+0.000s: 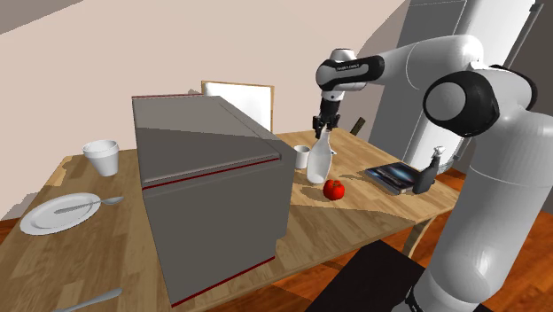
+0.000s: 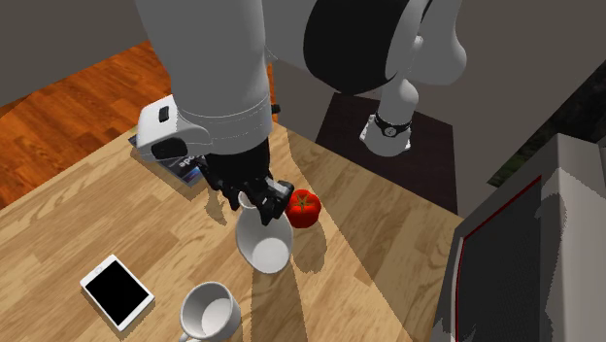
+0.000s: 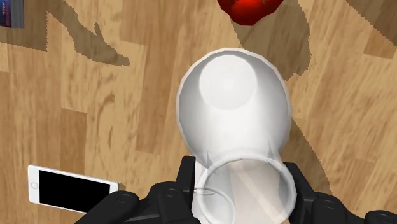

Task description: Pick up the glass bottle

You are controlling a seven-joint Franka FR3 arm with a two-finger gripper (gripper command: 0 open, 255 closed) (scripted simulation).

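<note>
1. The gripper (image 1: 321, 124) is clamped on the neck of the pale, see-through bottle (image 1: 318, 165), with one black finger on each side of it.
2. The bottle hangs or stands upright just beside the red tomato (image 1: 334, 189), not touching it. Whether its base meets the wooden table (image 1: 354, 226) cannot be told.
3. A white mug (image 1: 302, 156) sits beyond the bottle from the tomato.
4. A white phone (image 3: 73, 189) with a black screen lies flat, farther from the tomato than the mug.

A red tomato (image 2: 302, 207), white mug (image 2: 211, 316) and phone (image 3: 71, 188) sit on the wooden table (image 2: 388, 253).
</note>
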